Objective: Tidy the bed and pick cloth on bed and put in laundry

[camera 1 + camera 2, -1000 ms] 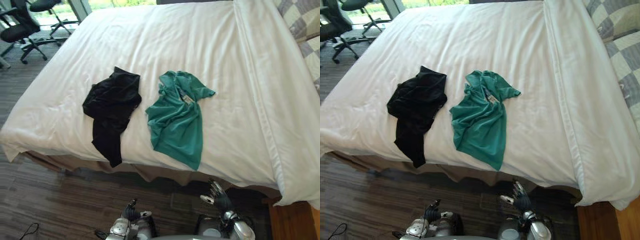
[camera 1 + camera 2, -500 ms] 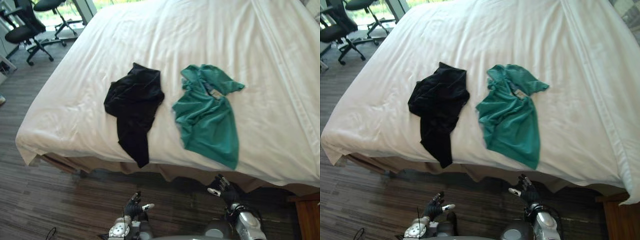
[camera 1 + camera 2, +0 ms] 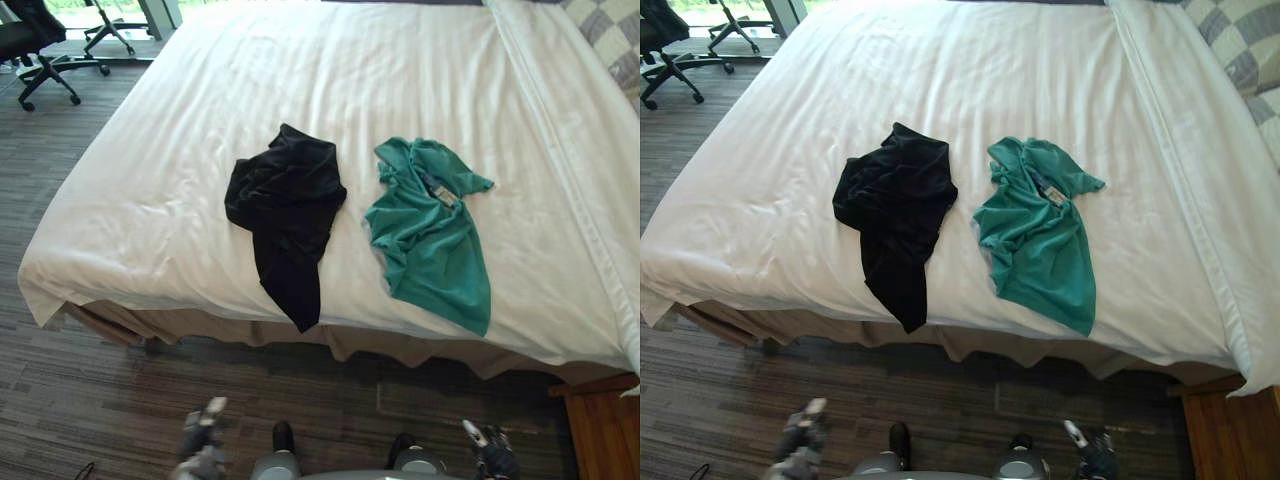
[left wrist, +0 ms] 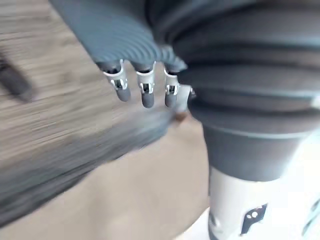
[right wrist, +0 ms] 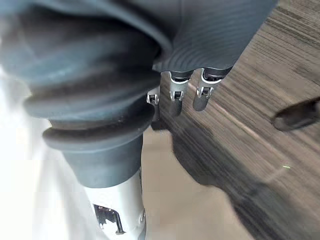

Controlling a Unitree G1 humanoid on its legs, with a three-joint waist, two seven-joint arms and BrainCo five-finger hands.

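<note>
A dark wood floor (image 3: 100,400) meets the white bed (image 3: 150,200). Fingers (image 4: 142,95) of the left hand (image 3: 203,438) and the right hand (image 3: 490,455) hang straight and loose, holding nothing, low over the floor. Well ahead, a black cloth (image 3: 287,210) and a green cloth (image 3: 432,235) lie apart near the bed's edge. Best to step close and gather one by its bunched middle. The thumbs are blurred, and where the laundry goes cannot be told

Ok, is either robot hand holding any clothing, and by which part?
Nothing is held. The left robot hand and right robot hand are open, low over the floor; the black cloth and green cloth lie on the bed.
</note>
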